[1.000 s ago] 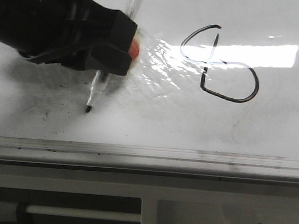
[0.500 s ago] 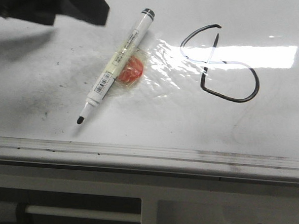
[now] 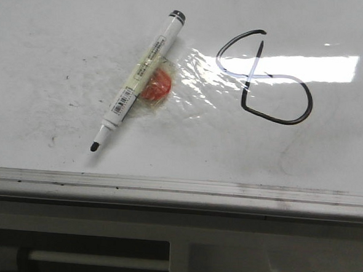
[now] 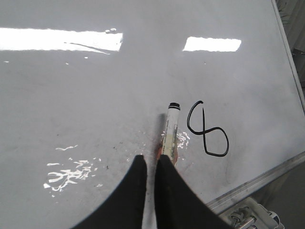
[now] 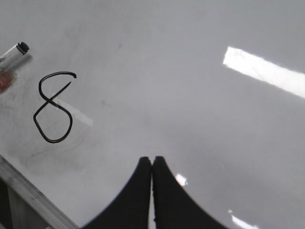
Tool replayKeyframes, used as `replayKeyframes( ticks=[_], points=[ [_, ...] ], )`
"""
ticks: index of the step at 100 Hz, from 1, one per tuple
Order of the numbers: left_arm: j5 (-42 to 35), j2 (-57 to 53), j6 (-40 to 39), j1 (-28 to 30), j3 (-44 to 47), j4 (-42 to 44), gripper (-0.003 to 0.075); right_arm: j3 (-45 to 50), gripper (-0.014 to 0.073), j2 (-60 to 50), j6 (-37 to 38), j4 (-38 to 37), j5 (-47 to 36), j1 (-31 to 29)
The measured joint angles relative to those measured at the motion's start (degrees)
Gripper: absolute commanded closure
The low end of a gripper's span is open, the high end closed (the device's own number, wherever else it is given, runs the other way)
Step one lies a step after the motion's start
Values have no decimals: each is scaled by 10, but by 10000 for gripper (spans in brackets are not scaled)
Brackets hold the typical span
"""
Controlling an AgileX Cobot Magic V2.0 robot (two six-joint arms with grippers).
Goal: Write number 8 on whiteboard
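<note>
The number 8 [image 3: 265, 76] is drawn in thin black line on the whiteboard [image 3: 51, 42], tilted sideways, one loop slightly unclosed. It also shows in the left wrist view [image 4: 207, 129] and the right wrist view [image 5: 53, 107]. A white marker [image 3: 138, 81] lies uncapped on the board to the left of the 8, tip toward the front edge. My left gripper [image 4: 152, 160] is empty above the board with a narrow gap between its fingers, just short of the marker [image 4: 171, 129]. My right gripper [image 5: 152, 160] is shut and empty, well right of the 8. Neither gripper shows in the front view.
An orange-red blob [image 3: 157, 85] under crinkled clear tape sits beneath the marker's middle. The pale metal edge strip [image 3: 178, 188] runs along the board's front, with the table frame below it. Grey smudges mark the board's left part.
My left gripper let go of the marker, left it lying on the board, and drew back up-left out of the front view. The 8 is unchanged.
</note>
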Motion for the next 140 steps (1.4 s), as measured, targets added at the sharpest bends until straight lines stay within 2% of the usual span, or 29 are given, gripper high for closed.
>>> replayKeyframes(
  ticks=[21, 68, 75, 82, 87, 94, 104, 114, 123, 140],
  points=[
    [0, -29, 0, 0, 20, 0, 741, 11, 637, -1, 1, 1, -69, 0],
    [0, -32, 0, 1, 25, 1, 741, 11, 637, -1, 3, 1, -76, 0],
    [-3, -33, 0, 11, 27, 46, 741, 11, 637, -1, 3, 1, -76, 0],
    [-3, -34, -12, 33, 35, 147, 741, 11, 637, -1, 3, 1, -78, 0],
    [-3, -35, -54, 57, 45, 237, 741, 11, 637, -1, 3, 1, -78, 0],
    [-5, -38, -173, 104, 66, 392, 741, 11, 637, -1, 3, 1, -78, 0],
    [8, -62, -423, 183, 101, 665, 741, 11, 637, -1, 3, 1, -78, 0],
    [50, -121, -633, 243, 135, 861, 741, 11, 637, -1, 3, 1, -78, 0],
    [87, -168, -742, 289, 165, 947, 741, 11, 637, -1, 3, 1, -78, 0],
    [135, -225, -822, 348, 180, 983, 741, 11, 637, -1, 4, 1, -79, 0]
  ],
)
